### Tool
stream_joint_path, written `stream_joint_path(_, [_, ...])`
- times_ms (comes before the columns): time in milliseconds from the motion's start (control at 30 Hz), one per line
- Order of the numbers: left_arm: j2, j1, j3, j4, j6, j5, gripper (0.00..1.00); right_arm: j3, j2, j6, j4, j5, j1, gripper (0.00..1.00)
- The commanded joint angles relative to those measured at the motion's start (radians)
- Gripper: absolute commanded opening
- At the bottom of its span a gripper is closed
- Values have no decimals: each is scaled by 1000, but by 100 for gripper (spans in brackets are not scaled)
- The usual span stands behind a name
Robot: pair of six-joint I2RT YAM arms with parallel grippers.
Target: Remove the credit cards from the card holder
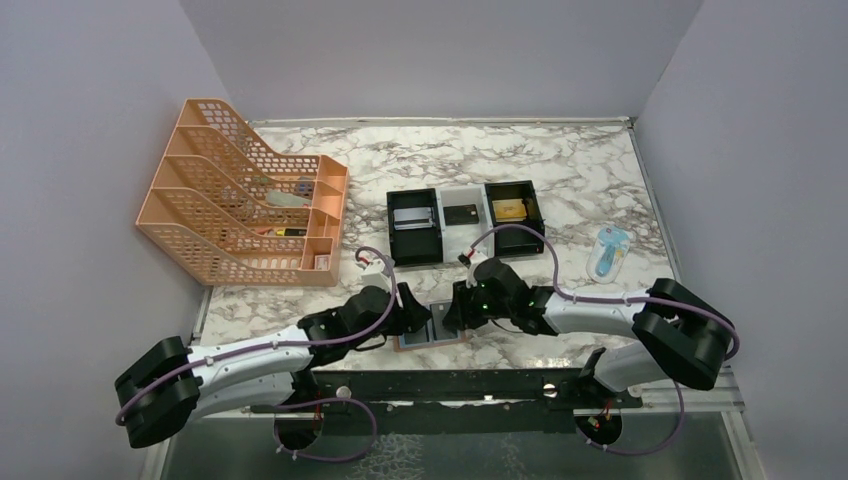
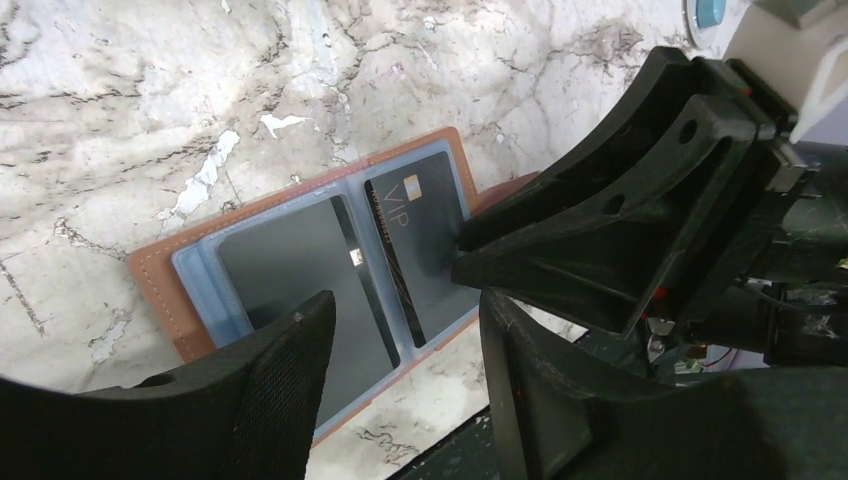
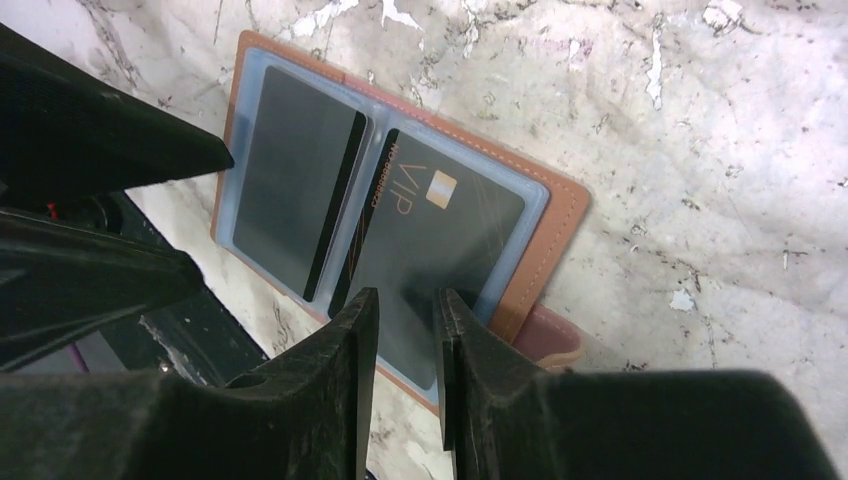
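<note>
The tan-brown card holder (image 1: 432, 330) lies open on the marble near the table's front edge, with its light-blue lining up. In the right wrist view the card holder (image 3: 562, 215) holds a greyish card (image 3: 290, 170) with a dark stripe in its left pocket. A black card marked VIP (image 3: 445, 235) sits in its right pocket. The left wrist view also shows both cards (image 2: 290, 260) (image 2: 420, 225). My left gripper (image 2: 405, 335) is open over the holder's left part. My right gripper (image 3: 403, 300) hovers over the black card's near end, its jaws a narrow gap apart and empty.
A black-and-white three-compartment tray (image 1: 465, 222) with flat items in it stands behind the holder. An orange mesh file rack (image 1: 250, 195) stands at the back left. A small blue-and-white object (image 1: 608, 250) lies at the right. A black rail (image 1: 450, 385) runs along the front edge.
</note>
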Motion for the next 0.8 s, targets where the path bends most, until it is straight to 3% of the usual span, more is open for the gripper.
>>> stream_joint_path(0, [36, 5, -7, 109, 0, 38, 57, 18, 33, -7, -26, 86, 0, 27])
stream_joint_path(267, [130, 5, 7, 188, -1, 92, 55, -9, -19, 7, -43, 114, 0, 26])
stream_joint_path(433, [193, 5, -6, 226, -21, 54, 52, -32, -74, 23, -13, 154, 0, 25])
stream_joint_path(767, [291, 2, -5, 328, -30, 105, 47, -42, -45, 66, -1, 158, 0, 22])
